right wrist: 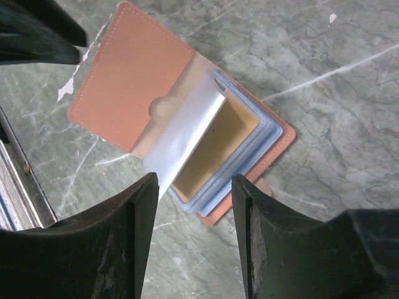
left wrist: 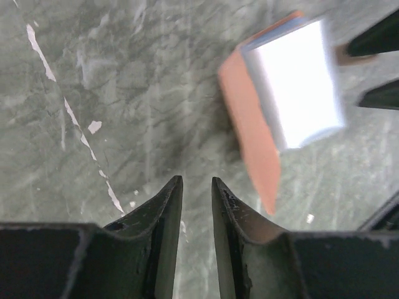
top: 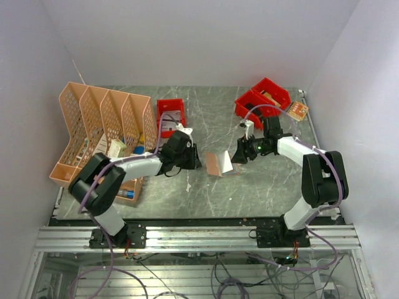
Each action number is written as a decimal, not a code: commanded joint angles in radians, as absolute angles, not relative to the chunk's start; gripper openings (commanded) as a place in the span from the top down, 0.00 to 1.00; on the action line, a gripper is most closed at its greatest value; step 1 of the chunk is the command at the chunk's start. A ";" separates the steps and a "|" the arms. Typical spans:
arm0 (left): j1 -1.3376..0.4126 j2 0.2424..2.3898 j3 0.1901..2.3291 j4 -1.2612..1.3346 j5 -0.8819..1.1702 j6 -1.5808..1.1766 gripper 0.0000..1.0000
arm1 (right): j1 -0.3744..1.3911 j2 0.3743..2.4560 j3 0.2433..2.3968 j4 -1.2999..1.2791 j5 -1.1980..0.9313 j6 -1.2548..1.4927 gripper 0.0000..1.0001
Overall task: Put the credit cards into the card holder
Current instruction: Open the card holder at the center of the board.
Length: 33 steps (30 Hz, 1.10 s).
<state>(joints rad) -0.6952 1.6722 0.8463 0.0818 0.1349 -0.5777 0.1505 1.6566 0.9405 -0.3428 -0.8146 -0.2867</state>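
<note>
Progress looks near the end, judging from how things lie: the card holder (top: 214,164) is spread open at the centre of the marble table (top: 206,109), and no loose card shows on the bare stone in any view. From the right wrist camera you see its tan cover (right wrist: 134,81) folded out toward 10 o'clock. A stack of pale blue-edged sleeves (right wrist: 249,159) lies toward 4 o'clock, with a yellowish face inside the top one.

A whitish card (right wrist: 187,134) stands slanted out of the fold between them, its lower corner hanging past the holder's edge toward 7 o'clock. To my eye it is not seated, though you cannot settle from here whether it is a card or a glossy inner leaf. Whether a light blue one is already tucked among the sleeves cannot be told.

Your left gripper (left wrist: 195,180) sits at the holder's 9 o'clock, near it but apart, jaws a narrow gap apart with only stone between them. Your right gripper (right wrist: 194,177) hangs at the holder's 3 o'clock, over the sleeve side, jaws half open and pinching nothing that shows.

What is left, in my judgement: press the whitish card fully into its pocket, then fold the cover over if you want the holder closed
</note>
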 commanded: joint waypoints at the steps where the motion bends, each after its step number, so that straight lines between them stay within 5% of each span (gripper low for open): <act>1: -0.683 1.522 0.839 0.101 0.145 -0.593 0.63 | 0.174 1.678 0.950 -0.320 -0.760 -0.240 0.50; 11: -0.698 1.505 0.871 0.299 0.362 -0.720 0.69 | 0.209 1.704 0.958 -0.310 -0.692 -0.209 0.52; 22: -0.754 1.831 1.013 0.207 0.329 -0.639 0.85 | 0.207 1.720 0.957 -0.302 -0.732 -0.188 0.50; 33: -0.753 1.886 0.918 0.194 0.264 -0.630 0.89 | 0.206 1.764 0.964 -0.303 -0.779 -0.156 0.48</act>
